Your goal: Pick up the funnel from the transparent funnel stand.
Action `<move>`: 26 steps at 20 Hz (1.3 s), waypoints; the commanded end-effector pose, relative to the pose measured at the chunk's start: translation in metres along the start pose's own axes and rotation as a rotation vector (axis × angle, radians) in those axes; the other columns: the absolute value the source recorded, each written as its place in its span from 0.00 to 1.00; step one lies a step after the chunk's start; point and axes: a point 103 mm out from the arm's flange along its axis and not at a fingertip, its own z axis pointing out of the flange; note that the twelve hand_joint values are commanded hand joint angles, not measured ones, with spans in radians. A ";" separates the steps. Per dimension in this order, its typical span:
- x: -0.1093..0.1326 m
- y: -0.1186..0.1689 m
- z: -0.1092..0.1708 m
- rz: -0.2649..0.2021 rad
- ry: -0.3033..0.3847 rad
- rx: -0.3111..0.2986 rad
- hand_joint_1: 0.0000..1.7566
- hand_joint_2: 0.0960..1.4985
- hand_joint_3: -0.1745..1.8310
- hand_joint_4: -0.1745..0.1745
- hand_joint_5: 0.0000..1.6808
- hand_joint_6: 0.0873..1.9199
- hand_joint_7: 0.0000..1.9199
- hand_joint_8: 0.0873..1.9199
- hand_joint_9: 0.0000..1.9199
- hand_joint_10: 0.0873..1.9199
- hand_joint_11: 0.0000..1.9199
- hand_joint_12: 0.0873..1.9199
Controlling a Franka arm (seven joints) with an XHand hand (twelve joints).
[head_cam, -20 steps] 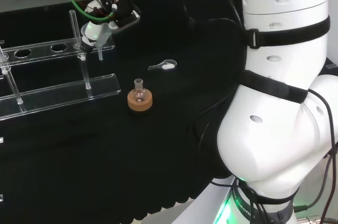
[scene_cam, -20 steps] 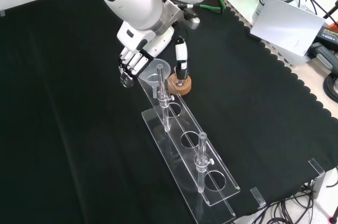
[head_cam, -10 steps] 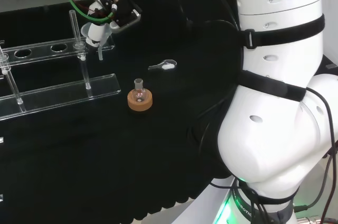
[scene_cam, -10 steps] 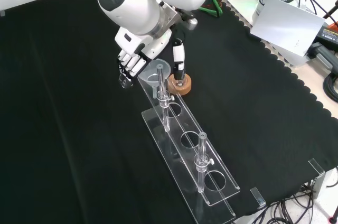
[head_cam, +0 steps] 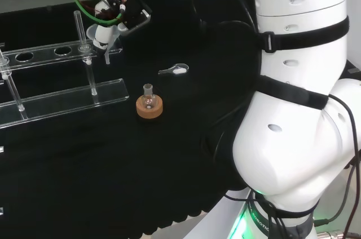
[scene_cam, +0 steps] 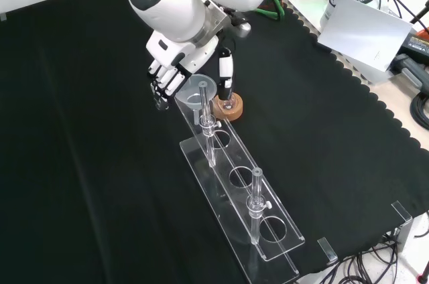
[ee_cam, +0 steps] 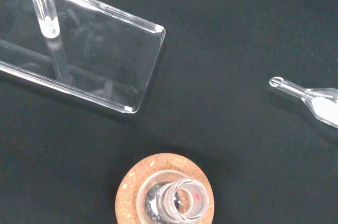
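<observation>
Clear plastic funnel [scene_cam: 197, 91] sits in the transparent stand [scene_cam: 236, 192], pinched by the black-and-white hand [scene_cam: 175, 69]; lifting straight up comes next.

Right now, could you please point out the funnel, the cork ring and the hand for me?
funnel [scene_cam: 196, 91]: front view, on its wide rim.
cork ring [ee_cam: 132, 182]: wrist view, on its top face.
hand [scene_cam: 167, 76]: front view, on its fingers.

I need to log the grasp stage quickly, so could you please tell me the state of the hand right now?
Hand: fingers curled beside the clear plastic funnel; whether they actually grip it cannot be told.
</observation>
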 end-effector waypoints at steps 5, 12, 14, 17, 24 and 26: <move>0.003 -0.007 -0.009 0.004 -0.068 -0.125 0.39 0.54 0.18 0.41 0.31 0.00 0.21 0.33 0.39 0.26 0.11 0.75; 0.000 -0.023 -0.036 0.021 -0.109 -0.156 0.43 0.48 0.33 0.42 0.33 0.21 0.26 0.31 0.44 0.22 0.14 0.73; -0.005 -0.030 -0.043 0.029 -0.111 -0.151 0.43 0.47 0.34 0.42 0.32 0.25 0.26 0.32 0.44 0.22 0.14 0.73; -0.011 -0.044 -0.052 0.046 -0.112 -0.149 0.44 0.47 0.34 0.42 0.32 0.27 0.26 0.32 0.44 0.22 0.14 0.73; -0.026 -0.084 -0.065 0.111 -0.122 -0.172 0.44 0.46 0.35 0.43 0.31 0.30 0.26 0.32 0.44 0.22 0.14 0.73; -0.028 -0.095 -0.064 0.130 -0.115 -0.174 0.44 0.46 0.35 0.43 0.31 0.30 0.26 0.32 0.44 0.22 0.14 0.73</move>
